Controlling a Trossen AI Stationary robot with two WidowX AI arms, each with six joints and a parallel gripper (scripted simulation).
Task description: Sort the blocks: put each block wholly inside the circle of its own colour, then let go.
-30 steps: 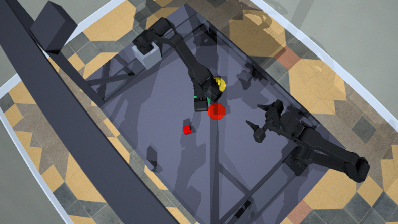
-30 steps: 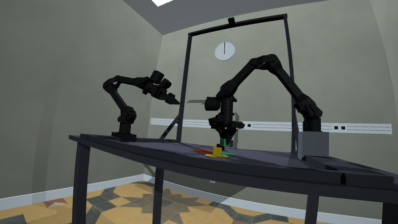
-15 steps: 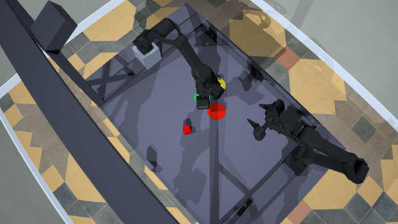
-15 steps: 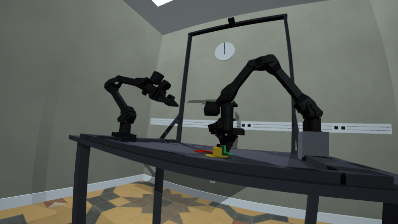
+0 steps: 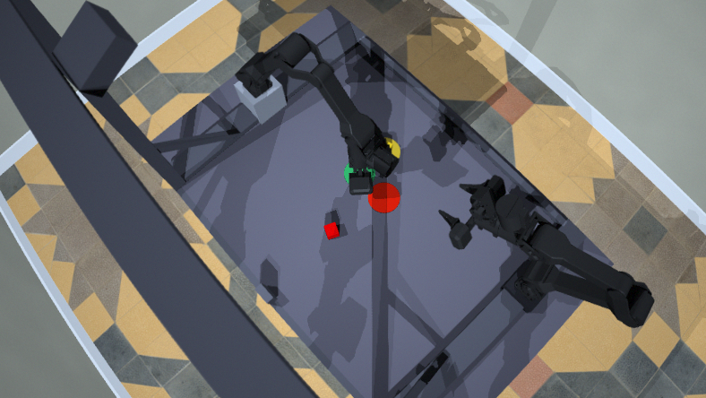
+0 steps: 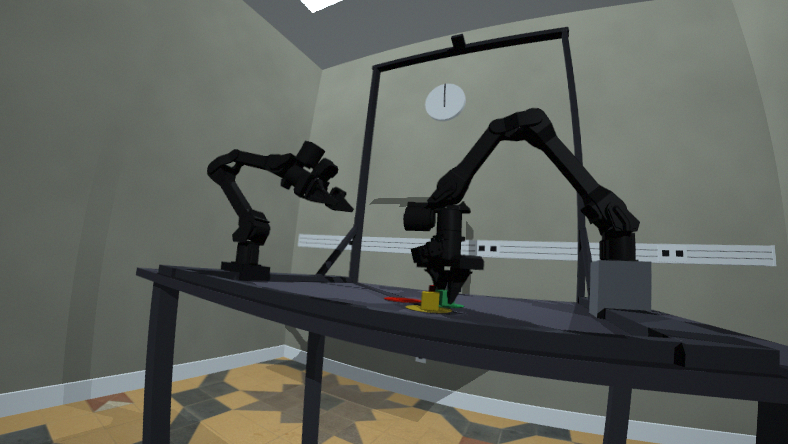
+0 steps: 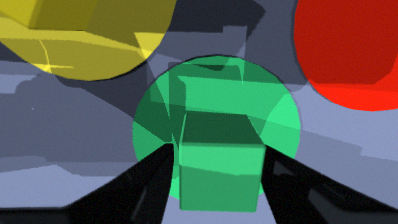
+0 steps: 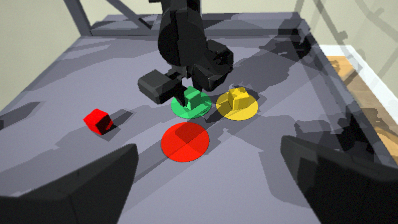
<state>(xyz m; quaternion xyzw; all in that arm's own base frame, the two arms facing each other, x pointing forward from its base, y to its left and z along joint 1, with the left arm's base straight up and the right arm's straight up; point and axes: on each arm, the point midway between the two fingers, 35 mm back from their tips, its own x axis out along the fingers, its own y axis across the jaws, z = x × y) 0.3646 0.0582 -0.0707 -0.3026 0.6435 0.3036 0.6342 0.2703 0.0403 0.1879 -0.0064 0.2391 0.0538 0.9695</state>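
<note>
Green block (image 6: 442, 298) (image 7: 220, 180) (image 8: 192, 100) | sitting seemingly inside its circle (image 5: 348, 174) (image 6: 457, 305) (image 7: 215, 92) (image 8: 179, 111), between left gripper's (image 5: 360, 181) (image 6: 442, 291) (image 7: 219, 145) (image 8: 192, 96) parted jaws | right gripper (image 5: 451, 199) (image 6: 349, 209) (image 8: 209, 142) gaping | red block (image 5: 331, 230) (image 8: 97, 121) lying left and near in right wrist view, left arm being nearer | we are likely clearing upward first

A round white clock (image 6: 453, 102) with a thin dark line hangs on the grey-green plaster wall (image 6: 165, 110) (image 8: 30, 30). Below it runs a long white strip (image 6: 380, 243) with small dark square sockets. A tall dark metal frame (image 5: 148, 212) (image 6: 366, 165) (image 8: 77, 17) rises at the dark blue-grey desk (image 5: 296, 148) (image 6: 248, 300) (image 7: 30, 110) (image 8: 50, 90), a small black box (image 5: 91, 49) (image 6: 458, 41) on its top bar. Beneath lies a patterned tile floor (image 5: 558, 148) (image 6: 248, 408) in ochre, grey, brown and terracotta, edged by white skirting (image 5: 592, 121) (image 6: 220, 361). A bright white panel (image 6: 319, 4) shows overhead.
</note>
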